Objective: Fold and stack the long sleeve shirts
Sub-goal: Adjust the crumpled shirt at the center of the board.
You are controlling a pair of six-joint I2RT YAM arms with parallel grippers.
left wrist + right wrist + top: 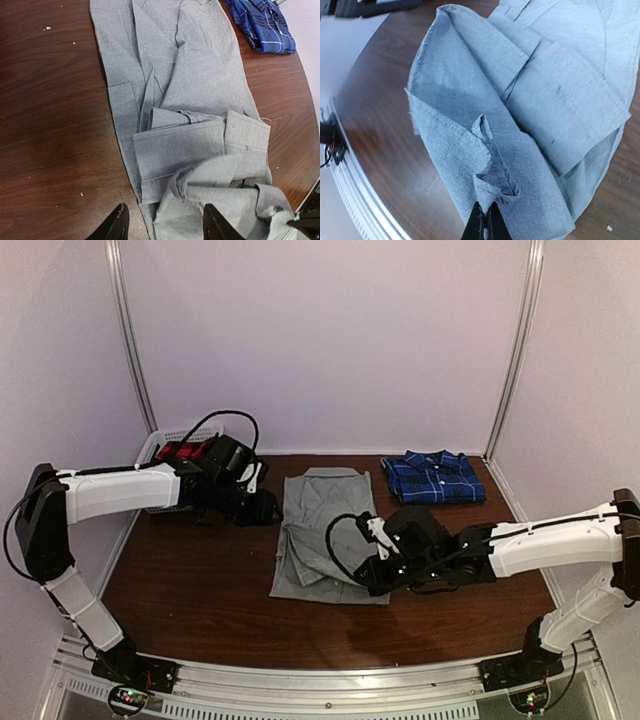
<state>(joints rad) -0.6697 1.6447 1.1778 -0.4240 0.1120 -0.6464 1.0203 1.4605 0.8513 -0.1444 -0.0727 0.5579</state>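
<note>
Aluminium rail (330, 680) borders the near edge of the dark wood tabletop (190, 580); pale walls (330, 340) enclose it. Grey shirt (320, 530) lies at centre, folded plaid shirt (432, 478) far right, white basket (165, 440) far left.

Left wrist: left fingers (116, 227) spread, straddling the grey shirt's edge.

Right wrist: right fingers (479, 222) pressed together, pinching a grey shirt fold.

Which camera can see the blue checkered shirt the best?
The top camera: the whole folded blue plaid shirt lies in plain view at the far right. The left wrist camera catches only part of it; the right wrist camera shows none.
</note>
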